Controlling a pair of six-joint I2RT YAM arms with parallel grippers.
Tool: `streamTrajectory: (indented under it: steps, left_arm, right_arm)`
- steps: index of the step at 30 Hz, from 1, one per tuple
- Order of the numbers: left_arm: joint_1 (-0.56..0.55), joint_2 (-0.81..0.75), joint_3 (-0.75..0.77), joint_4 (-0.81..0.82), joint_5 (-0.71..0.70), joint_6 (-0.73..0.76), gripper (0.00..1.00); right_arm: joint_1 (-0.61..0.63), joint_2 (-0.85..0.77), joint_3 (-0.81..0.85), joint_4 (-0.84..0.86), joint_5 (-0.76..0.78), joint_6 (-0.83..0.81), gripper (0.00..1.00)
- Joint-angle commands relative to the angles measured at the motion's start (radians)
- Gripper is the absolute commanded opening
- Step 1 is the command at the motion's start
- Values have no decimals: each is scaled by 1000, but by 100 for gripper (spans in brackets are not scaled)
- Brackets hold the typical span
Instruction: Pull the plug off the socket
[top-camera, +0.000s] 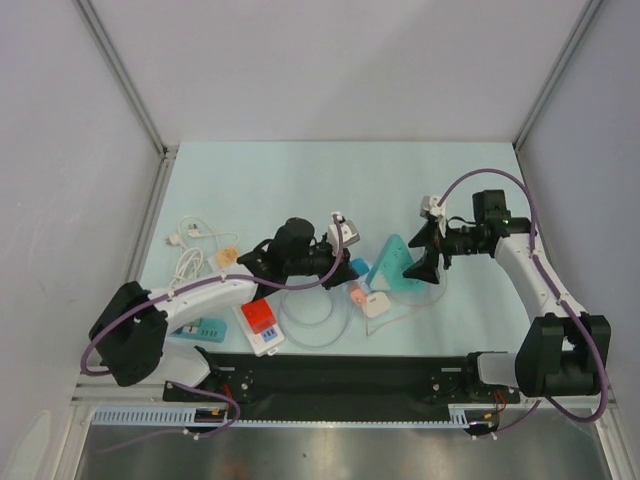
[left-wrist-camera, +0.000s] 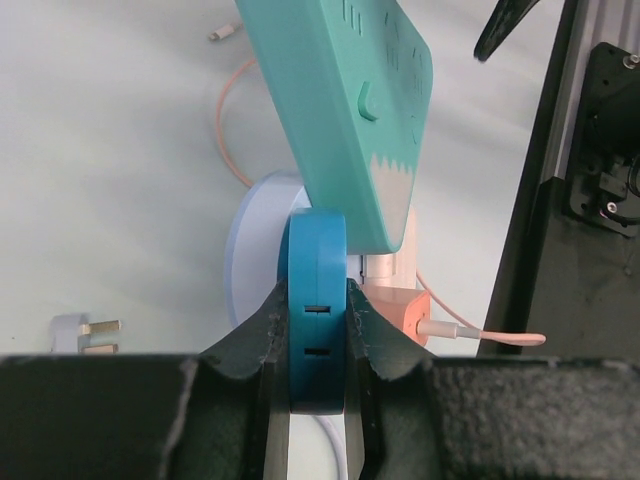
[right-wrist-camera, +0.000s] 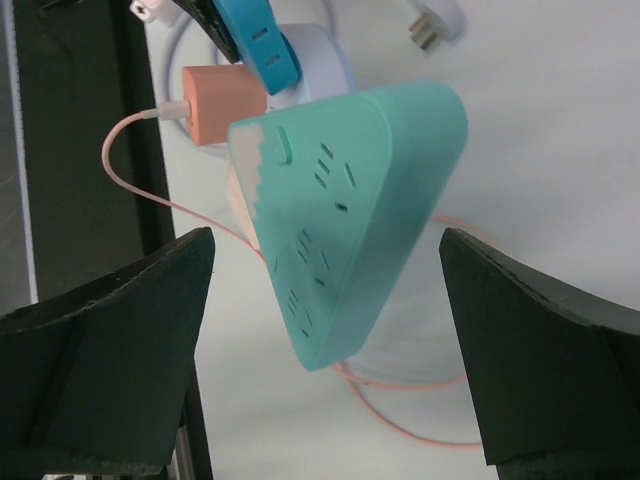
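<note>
Your left gripper (left-wrist-camera: 318, 305) is clenched on the blue plug (left-wrist-camera: 317, 255) near the middle of the table (top-camera: 300, 170), with one pad on each flat face. That flat-sided pinch suits a straight pull, since the block cannot roll between the pads.

In the overhead view the teal socket strip (right-wrist-camera: 350, 200) is at the plug's 3 o'clock. It is tilted rather than lying flat, and its lower end meets the plug. The joint is hidden, so I cannot tell whether the pins are seated.

An orange charger (right-wrist-camera: 208, 100) with a pink cable (right-wrist-camera: 130, 190) sits just beside that lower end, at the strip's 7 o'clock, and looks near enough to snag.

At the strip's 3 o'clock your right gripper (right-wrist-camera: 325, 235) is released. Its jaws are spread wide with the strip framed between them, and they do not touch it. I read that as a bracing position. Close it on the strip to anchor it, then draw the plug away toward 9 o'clock.
</note>
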Motion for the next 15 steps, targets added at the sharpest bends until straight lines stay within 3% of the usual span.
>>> streamTrajectory:
  steps: [1, 9, 15]
  left_arm:
    - [-4, -86, 7, 161, 63, 60, 0]
    - [-13, -139, -33, 218, 66, 89, 0]
    - [-13, -125, -40, 247, 42, 98, 0]
  right_arm:
    - [58, 10, -5, -18, -56, -28, 100]
    - [121, 53, 7, -57, -104, -34, 94]
    - [138, 30, -4, -65, -145, -5, 65]
